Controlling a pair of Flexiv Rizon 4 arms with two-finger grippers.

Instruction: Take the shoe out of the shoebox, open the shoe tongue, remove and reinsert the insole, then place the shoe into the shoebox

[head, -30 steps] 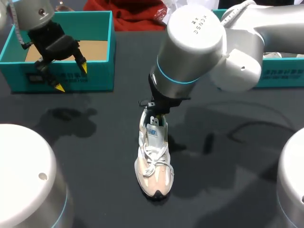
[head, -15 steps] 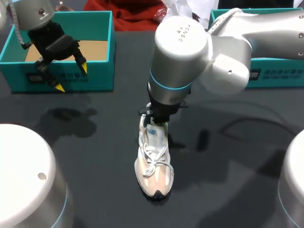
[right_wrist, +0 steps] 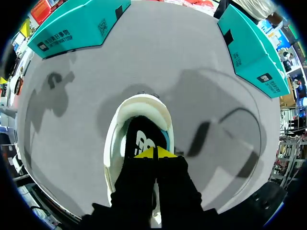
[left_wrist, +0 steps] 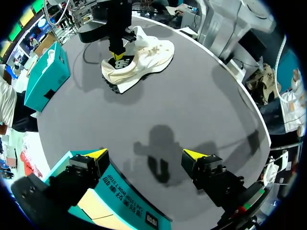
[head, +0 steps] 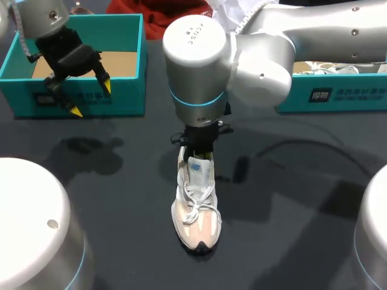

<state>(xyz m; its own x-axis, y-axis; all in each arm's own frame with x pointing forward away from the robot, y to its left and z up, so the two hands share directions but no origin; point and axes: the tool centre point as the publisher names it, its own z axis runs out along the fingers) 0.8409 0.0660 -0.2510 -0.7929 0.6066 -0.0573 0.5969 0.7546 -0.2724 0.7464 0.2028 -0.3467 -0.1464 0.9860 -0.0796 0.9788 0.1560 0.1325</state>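
Showed the right tool [right_wrist: 154, 153] closed, yellow tips pressed together, standing straight down over the mouth of the shoe [head: 195, 205]. Could not tell of any thin layer, such as the tongue, pinched between the tips. In the right wrist view, found the white heel collar just ahead of the tips and the lacing hidden under the fingers.

Placed the shoe upright on its sole near the middle of the desk [head: 314, 181], well apart from every edge and already out of the shoebox [head: 127, 99]. Read the long axis as running from the far edge to the near edge, toe toward the near edge and heel toward the far edge, directly below the tool.

Showed the left tool [head: 91, 98] open, tips well apart, hanging above the near wall of the shoebox at the far left corner of the desk, well apart from the shoe. Ranked the right arm as much the nearer of the two. Noted a second teal box [head: 338, 90] at the far right corner.

Judged the step in hand as work at the tongue or insole. Judged the coming move as turning on the tool's place above the opening, with any pull on the tongue likely directed up and toward the toe, along that axis.
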